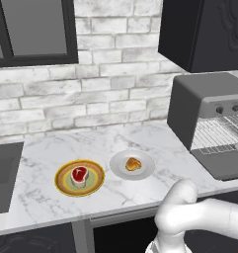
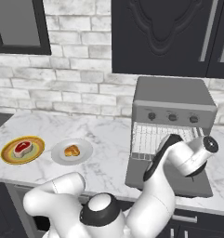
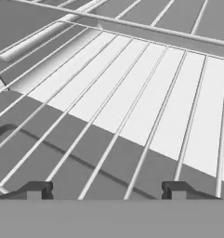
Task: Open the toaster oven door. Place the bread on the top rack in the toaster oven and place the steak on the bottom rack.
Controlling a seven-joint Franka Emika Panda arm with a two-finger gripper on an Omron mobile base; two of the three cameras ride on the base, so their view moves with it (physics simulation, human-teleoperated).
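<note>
The toaster oven (image 1: 199, 96) (image 2: 171, 100) stands at the right of the counter. Its door (image 1: 224, 167) (image 2: 197, 186) lies folded down flat, and silver wire racks (image 1: 217, 133) (image 2: 148, 135) show inside. My gripper (image 3: 108, 190) is open, with nothing between its fingertips, just above a wire rack (image 3: 132, 107); I cannot tell which rack it is. My hand (image 2: 204, 149) hovers at the oven's mouth over the door. The red steak (image 1: 79, 174) (image 2: 23, 148) lies on a yellow plate (image 1: 93, 184). The golden bread (image 1: 133, 164) (image 2: 72, 150) rests on a white plate (image 1: 145, 170).
A dark sink (image 1: 2, 173) is set into the marble counter at the far left. Black wall cabinets (image 1: 209, 29) (image 2: 169, 32) hang above the oven. A brick wall backs the counter. Bare marble lies between the plates and the oven.
</note>
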